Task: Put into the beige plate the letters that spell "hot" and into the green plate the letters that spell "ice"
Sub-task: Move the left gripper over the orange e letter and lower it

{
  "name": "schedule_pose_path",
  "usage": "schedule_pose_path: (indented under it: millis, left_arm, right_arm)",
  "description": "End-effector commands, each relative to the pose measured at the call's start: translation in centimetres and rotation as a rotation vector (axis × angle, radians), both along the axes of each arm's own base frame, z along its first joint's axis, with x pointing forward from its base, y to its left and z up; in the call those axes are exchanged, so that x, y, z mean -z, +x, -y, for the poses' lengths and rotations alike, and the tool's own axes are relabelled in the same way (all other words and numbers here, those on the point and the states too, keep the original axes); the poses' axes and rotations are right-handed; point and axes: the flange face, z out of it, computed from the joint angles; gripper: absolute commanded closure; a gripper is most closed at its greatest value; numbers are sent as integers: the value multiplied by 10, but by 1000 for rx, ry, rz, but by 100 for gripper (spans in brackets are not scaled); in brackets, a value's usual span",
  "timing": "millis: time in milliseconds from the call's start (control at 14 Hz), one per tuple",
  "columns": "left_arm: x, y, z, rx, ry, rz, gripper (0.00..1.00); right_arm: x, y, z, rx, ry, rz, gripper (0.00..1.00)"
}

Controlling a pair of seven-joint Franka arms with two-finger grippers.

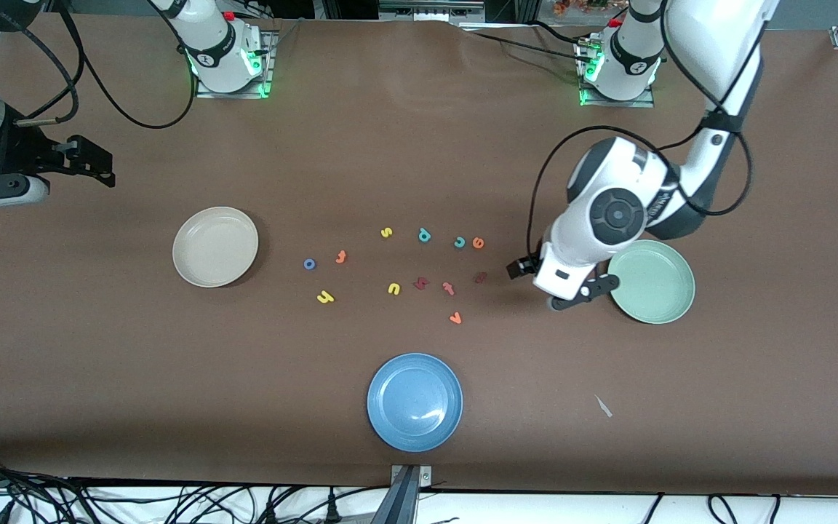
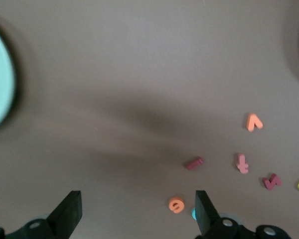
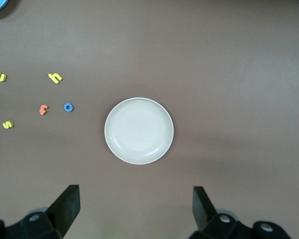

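The beige plate [image 1: 215, 246] [image 3: 139, 130] lies toward the right arm's end, the green plate [image 1: 652, 281] [image 2: 0, 84] toward the left arm's end. Between them lie the yellow h [image 1: 325, 297], blue o [image 1: 309, 264], orange t [image 1: 341, 256], dark red i [image 1: 481, 277], teal c [image 1: 460, 242] and orange e [image 1: 478, 243]. My left gripper [image 1: 561, 287] [image 2: 137, 209] hangs open and empty beside the green plate, over bare table near the e [image 2: 176, 204] and i [image 2: 194, 163]. My right gripper [image 1: 92, 164] [image 3: 134, 209] waits open, high up at its end.
A blue plate [image 1: 414, 402] sits nearest the front camera. Other letters lie among the task's: yellow s [image 1: 386, 233], teal p [image 1: 424, 235], yellow u [image 1: 393, 289], a wider dark red letter [image 1: 420, 283], a pinkish-red t [image 1: 449, 288] and an orange v [image 1: 455, 318].
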Motion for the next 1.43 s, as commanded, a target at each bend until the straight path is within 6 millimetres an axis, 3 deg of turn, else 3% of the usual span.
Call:
schedule_pose_path:
  millis: [0,286,571,1357]
  left_arm:
    - [18,-33,21,-17,-23,4,0]
    - [56,-60,35,5,-42,26,6]
    - [73,-66,43,22,-38,13,25]
    - [111,-79,62,2,-46,-4,26]
  right_arm:
    - [-5,1,1,-8,-1,8,0]
    - [-5,1,1,-8,-1,8,0]
    - [-5,1,1,-8,-1,8,0]
    - [-5,1,1,-2,-1,10,0]
